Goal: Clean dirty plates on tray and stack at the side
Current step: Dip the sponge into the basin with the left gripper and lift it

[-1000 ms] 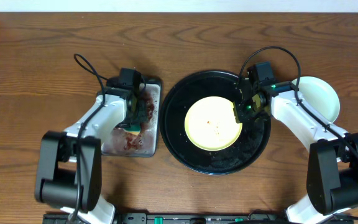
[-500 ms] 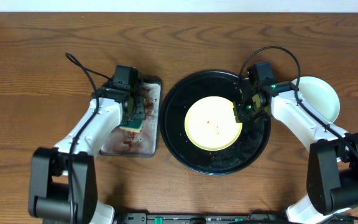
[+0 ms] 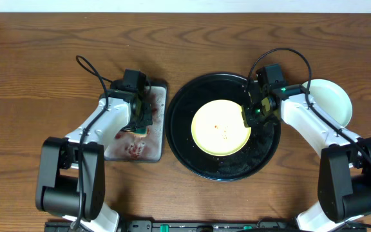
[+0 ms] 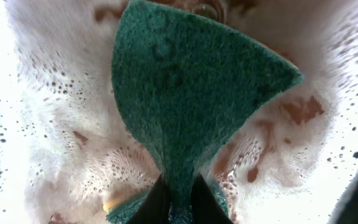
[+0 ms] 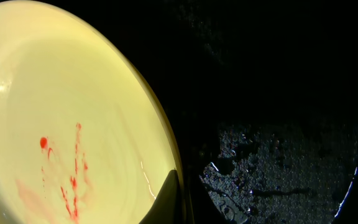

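Left of the table's centre, the left gripper hangs low over the grey metal tray. Its jaws are clamped on the pinched middle of a green sponge, and the wide end is pressed down into the foam. In my judgement this posture loads the sponge with suds or rinses it. The foam is white and shows brown-red patches of sauce.

At the middle of the table sits the black tray, just beside the grey one. Its floor is wet and speckled. The yellow plate lies flat inside it, roughly centred.

The right gripper is at the plate's right rim. In the wrist view, one fingertip lies over the rim edge, so the jaws appear closed on the rim. This probably steadies the plate for wiping. The plate is not clean. Thin red streaks and a dot mark its glossy face.

Near the right edge of the table, off the tray, rests a mint-green plate. It is partly hidden by the right arm and looks clean. Whether another plate lies beneath it cannot be determined.
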`<state>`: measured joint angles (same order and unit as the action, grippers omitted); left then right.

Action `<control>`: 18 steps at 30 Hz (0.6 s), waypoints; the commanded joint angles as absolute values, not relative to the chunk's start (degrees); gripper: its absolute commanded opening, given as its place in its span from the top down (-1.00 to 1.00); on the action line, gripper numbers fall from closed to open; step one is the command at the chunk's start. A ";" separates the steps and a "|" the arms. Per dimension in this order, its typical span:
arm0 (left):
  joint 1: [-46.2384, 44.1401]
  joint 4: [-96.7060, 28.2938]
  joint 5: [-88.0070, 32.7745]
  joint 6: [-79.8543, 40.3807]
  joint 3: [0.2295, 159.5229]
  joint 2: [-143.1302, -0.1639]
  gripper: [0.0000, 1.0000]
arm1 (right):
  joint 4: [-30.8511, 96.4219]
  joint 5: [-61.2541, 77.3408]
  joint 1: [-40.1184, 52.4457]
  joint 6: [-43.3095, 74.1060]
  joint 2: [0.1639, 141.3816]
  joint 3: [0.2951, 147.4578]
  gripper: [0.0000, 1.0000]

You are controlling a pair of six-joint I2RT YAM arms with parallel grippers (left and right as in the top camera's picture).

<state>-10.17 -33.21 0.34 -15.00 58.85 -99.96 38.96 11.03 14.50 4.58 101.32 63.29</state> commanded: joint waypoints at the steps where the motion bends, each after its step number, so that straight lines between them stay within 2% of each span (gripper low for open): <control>1: -9.93 -33.85 0.21 -15.05 59.99 -95.35 0.86 | 38.79 10.94 14.66 5.54 101.69 63.13 0.98; 13: -9.91 -33.19 -2.63 -15.07 59.96 -80.99 0.86 | 38.74 10.83 14.61 5.52 101.69 63.13 0.98; 15: -9.32 -31.81 -6.81 -15.09 59.88 -79.68 0.85 | 38.79 10.74 14.63 5.52 101.69 63.13 0.98; 18: -6.15 -27.83 -19.53 -15.05 59.66 -78.00 0.86 | 38.81 10.74 14.61 5.52 101.69 63.13 0.98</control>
